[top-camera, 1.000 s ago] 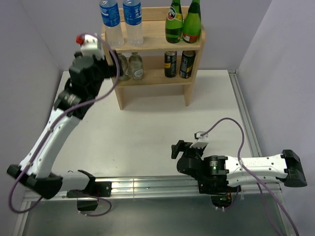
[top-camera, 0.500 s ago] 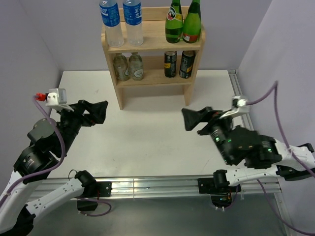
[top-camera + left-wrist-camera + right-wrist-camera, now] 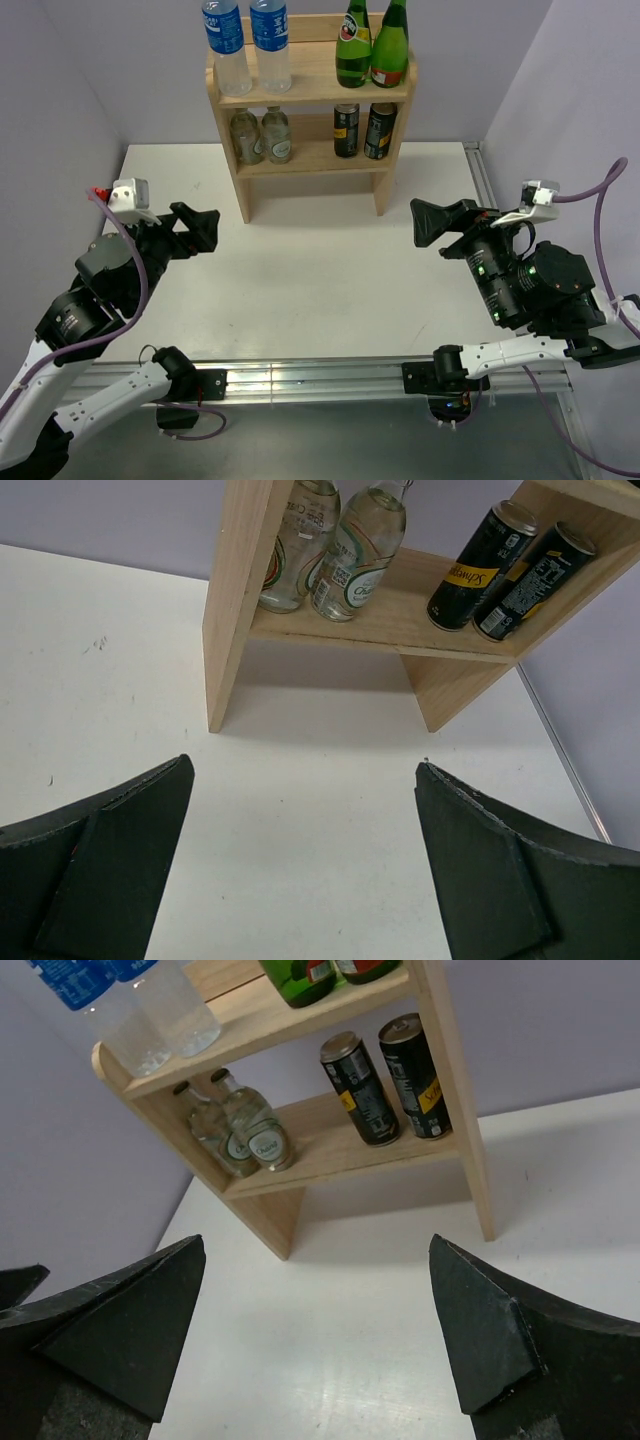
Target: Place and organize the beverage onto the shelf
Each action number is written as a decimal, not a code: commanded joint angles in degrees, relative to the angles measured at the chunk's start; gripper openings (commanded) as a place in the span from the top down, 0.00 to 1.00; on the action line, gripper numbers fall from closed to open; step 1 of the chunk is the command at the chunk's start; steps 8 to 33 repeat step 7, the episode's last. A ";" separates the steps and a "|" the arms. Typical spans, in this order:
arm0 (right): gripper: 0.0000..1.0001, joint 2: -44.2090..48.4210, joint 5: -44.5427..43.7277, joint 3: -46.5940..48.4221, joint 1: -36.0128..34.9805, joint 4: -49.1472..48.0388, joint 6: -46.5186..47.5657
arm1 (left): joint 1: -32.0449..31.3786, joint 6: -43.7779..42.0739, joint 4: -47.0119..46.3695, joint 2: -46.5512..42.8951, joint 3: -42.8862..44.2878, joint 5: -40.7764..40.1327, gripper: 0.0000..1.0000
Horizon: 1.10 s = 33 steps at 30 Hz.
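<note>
Far back and centred stands the shelf (image 3: 312, 97), at the far edge of the smooth white table (image 3: 320, 270). It is pale bare wood with flat, solid side panels. On its top board two clear plastic water bottles (image 3: 270, 45) with blue labels stand on the left and two green glass bottles (image 3: 352, 45) on the right. The lower board holds two squat clear glass bottles (image 3: 277, 135) on the left and two black cans (image 3: 346, 130) on the right, like paired with like. No drink shows loose on the table, so the stocking looks finished.

Nearer the arm bases, the left gripper (image 3: 302, 780) and the right gripper (image 3: 316, 1245) hover on either side. Both are aimed at the shelf, with their wedge-shaped black jaws spread wide and nothing between them.

The main risk from here is a needless reach back in. The top bottles are tall and narrow, and the plastic pair probably light, so a brushing finger or trailing cable could topple one off the front. The green glass would likely break on the hard table. The slick round cans could roll if tipped.
</note>
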<state>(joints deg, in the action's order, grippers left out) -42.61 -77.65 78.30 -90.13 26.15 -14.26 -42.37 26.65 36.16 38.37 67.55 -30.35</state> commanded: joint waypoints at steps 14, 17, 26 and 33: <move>0.00 -0.19 -3.83 -0.17 -0.40 -0.59 1.53 | -0.26 -1.34 0.31 0.48 3.11 -1.73 0.01; 0.00 -0.19 -3.83 -0.17 -0.40 -0.59 1.53 | -0.26 -1.34 0.31 0.48 3.11 -1.73 0.01; 0.00 -0.19 -3.83 -0.17 -0.40 -0.59 1.53 | -0.26 -1.34 0.31 0.48 3.11 -1.73 0.01; 0.00 -0.19 -3.83 -0.17 -0.40 -0.59 1.53 | -0.26 -1.34 0.31 0.48 3.11 -1.73 0.01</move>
